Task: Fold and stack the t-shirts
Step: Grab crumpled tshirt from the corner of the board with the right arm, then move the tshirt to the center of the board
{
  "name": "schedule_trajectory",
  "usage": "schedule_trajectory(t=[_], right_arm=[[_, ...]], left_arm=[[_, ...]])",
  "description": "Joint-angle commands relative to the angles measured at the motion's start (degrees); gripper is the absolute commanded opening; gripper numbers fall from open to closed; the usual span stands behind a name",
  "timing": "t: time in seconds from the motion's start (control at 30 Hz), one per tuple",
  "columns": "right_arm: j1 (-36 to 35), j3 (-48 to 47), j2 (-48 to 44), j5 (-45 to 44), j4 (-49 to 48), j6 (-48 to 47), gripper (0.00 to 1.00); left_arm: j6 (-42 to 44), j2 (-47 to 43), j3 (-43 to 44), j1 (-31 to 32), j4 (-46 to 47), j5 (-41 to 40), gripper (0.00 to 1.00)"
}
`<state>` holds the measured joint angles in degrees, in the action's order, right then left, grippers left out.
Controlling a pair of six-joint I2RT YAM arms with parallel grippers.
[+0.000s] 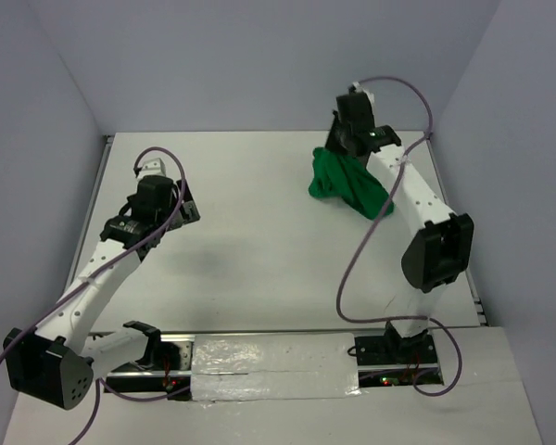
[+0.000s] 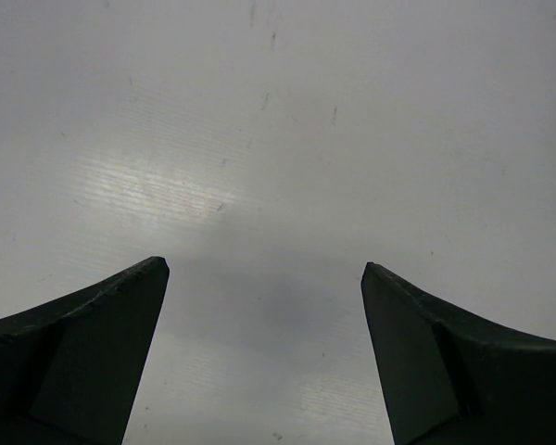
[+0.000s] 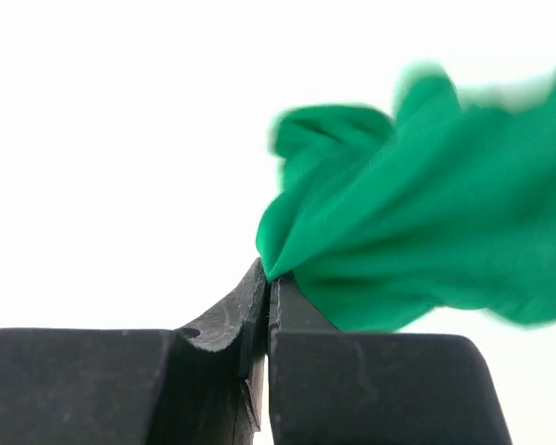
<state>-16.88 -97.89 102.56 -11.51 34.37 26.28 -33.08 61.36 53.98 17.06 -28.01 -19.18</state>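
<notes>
You are at the very start: the t-shirt (image 1: 347, 185) hangs bunched over the far right of the bench (image 1: 259, 260), with nothing folded yet. Your right pincer (image 3: 268, 276) is clamped tight on a fold of it. Your left pincer (image 2: 264, 269) gapes wide and empty over bare bench. Spreading, folding and stacking all remain.

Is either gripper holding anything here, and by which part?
The right gripper pinches the green t-shirt by a bunched fold of cloth; the left gripper is open, holding nothing.
</notes>
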Motion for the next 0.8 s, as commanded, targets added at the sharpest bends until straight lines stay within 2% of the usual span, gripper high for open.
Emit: schedule_trajectory(t=[0.0, 0.07, 0.13, 0.2, 0.3, 0.4, 0.57, 0.77], right_arm=[[-11.39, -14.65, -8.52, 1.67, 1.04, -5.18, 0.0], [-15.7, -18.82, -9.48, 0.52, 2.8, -6.5, 0.0], [-16.69, -20.24, -12.63, 1.13, 2.63, -6.16, 0.0], [-16.69, -17.1, -18.06, 1.93, 0.36, -5.8, 0.0], [-16.6, -12.79, -24.84, 2.54, -2.64, -6.68, 0.0], [-16.34, -10.84, -27.59, 2.37, -3.08, -7.73, 0.0], [-15.9, -6.02, -23.47, 1.83, -4.22, -7.22, 0.0], [-19.05, -0.03, -12.42, 4.63, -8.26, -4.84, 0.0]], left_arm=[[-1.81, 1.64, 6.39, -1.23, -2.74, -6.74, 0.99], [-1.81, 3.05, 10.17, -4.99, -6.26, -6.84, 0.99], [-2.07, 3.15, 13.42, -9.73, -9.15, -6.75, 0.99], [-1.99, 2.36, 15.79, -13.87, -10.39, -6.84, 0.99], [-1.46, 1.04, 18.17, -16.88, -11.63, -4.91, 0.99], [-1.64, 0.42, 19.58, -19.87, -11.98, -3.24, 0.99], [-2.07, 1.82, 19.85, -20.4, -10.75, -0.52, 0.99], [-2.34, 7.27, 20.64, -20.92, -10.05, 1.86, 0.99]])
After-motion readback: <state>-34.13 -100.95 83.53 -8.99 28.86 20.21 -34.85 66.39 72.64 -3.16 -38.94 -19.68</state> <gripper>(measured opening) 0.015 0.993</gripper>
